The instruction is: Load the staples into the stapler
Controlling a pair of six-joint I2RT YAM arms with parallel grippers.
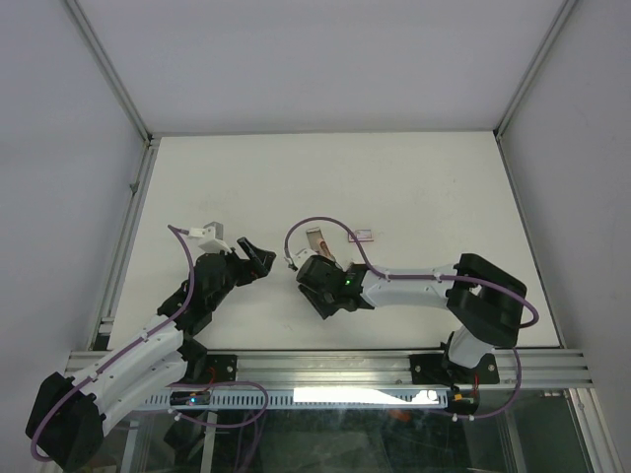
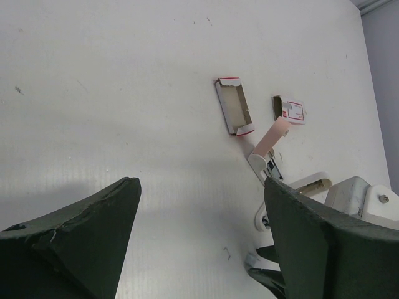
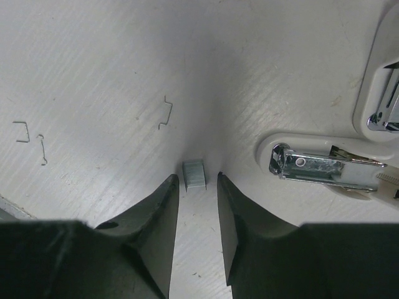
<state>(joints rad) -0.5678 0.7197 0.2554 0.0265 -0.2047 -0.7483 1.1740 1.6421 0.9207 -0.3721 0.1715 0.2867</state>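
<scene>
A short silvery strip of staples (image 3: 194, 173) lies flat on the table. My right gripper (image 3: 197, 180) is closing, and the strip sits at its fingertips with a gap on each side. The stapler (image 3: 324, 168) lies hinged open just to the right, its metal magazine bare. In the left wrist view its pink half (image 2: 272, 136) points toward the empty staple box tray (image 2: 234, 107) and the box sleeve (image 2: 290, 111). My left gripper (image 2: 201, 182) hangs wide open over bare table, left of the stapler (image 1: 316, 242) and of the right gripper (image 1: 299, 268).
Loose bent staples (image 3: 165, 113) are scattered on the white table (image 1: 434, 187), two more at the left (image 3: 22, 131). Grey walls and metal rails (image 1: 126, 246) bound the table. The box (image 1: 362, 235) lies just beyond the stapler.
</scene>
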